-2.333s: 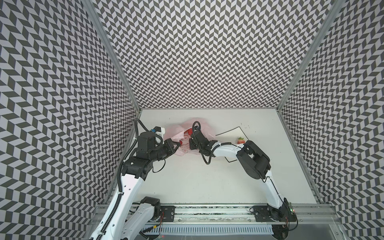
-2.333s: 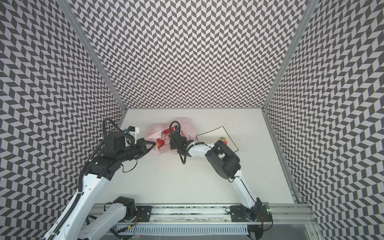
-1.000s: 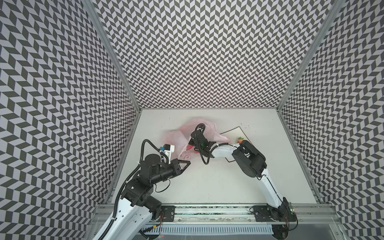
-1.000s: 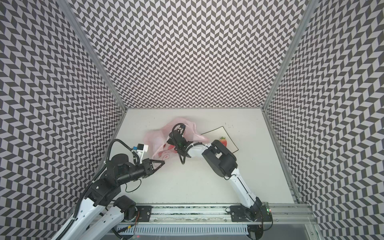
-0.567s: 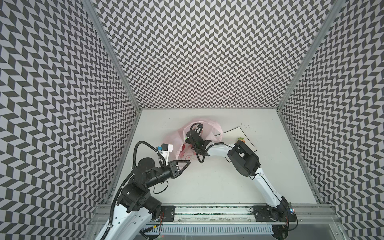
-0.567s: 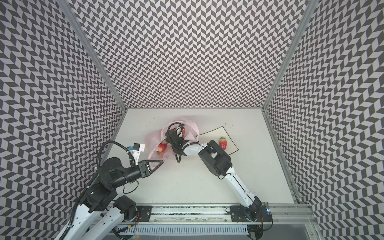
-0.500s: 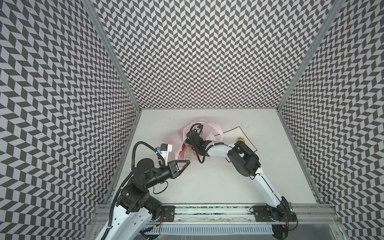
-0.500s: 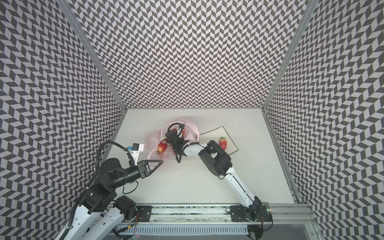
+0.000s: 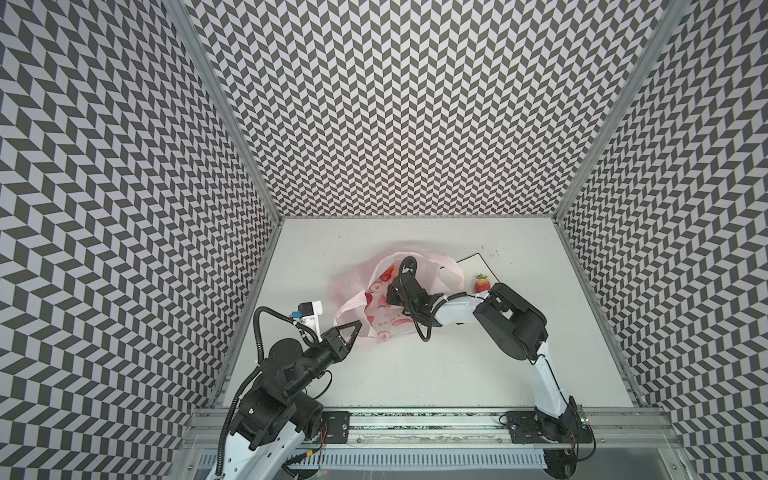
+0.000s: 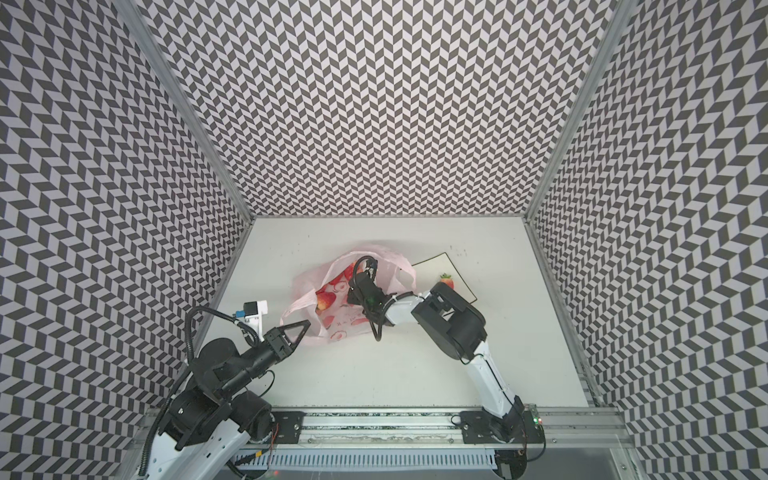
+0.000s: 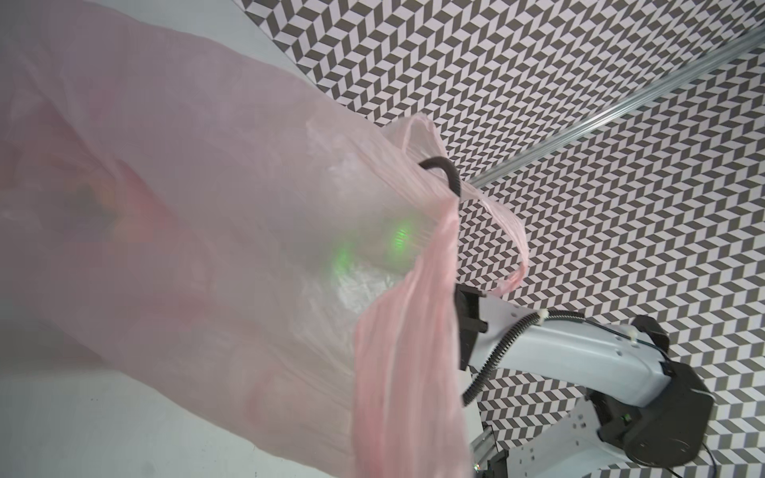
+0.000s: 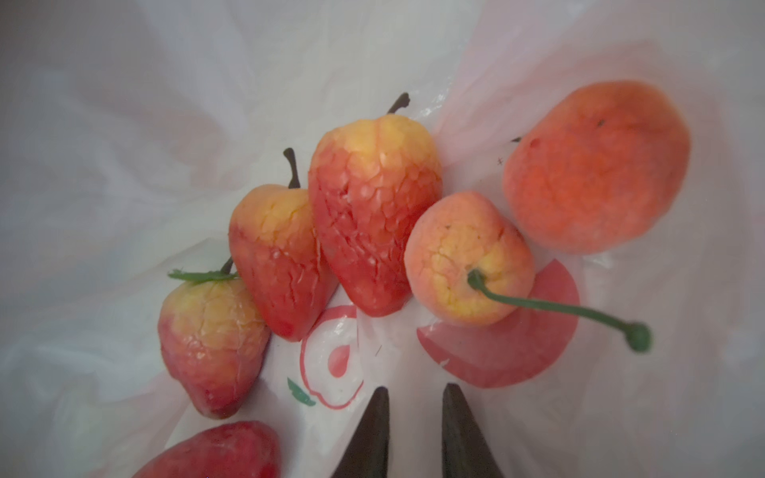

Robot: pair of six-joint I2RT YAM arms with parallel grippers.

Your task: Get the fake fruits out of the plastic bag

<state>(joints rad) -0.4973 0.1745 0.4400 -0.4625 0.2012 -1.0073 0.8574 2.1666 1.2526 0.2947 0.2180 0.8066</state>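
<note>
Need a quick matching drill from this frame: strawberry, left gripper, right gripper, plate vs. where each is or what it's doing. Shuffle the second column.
1. strawberry
2. left gripper
3. right gripper
4. plate

a. inside the plastic bag, near loose fruits
b. partly under the bag
c. pinching a bag handle
d. on the plate, out of the bag

Pairs: 1-d, 2-c, 3-a, 4-b
</note>
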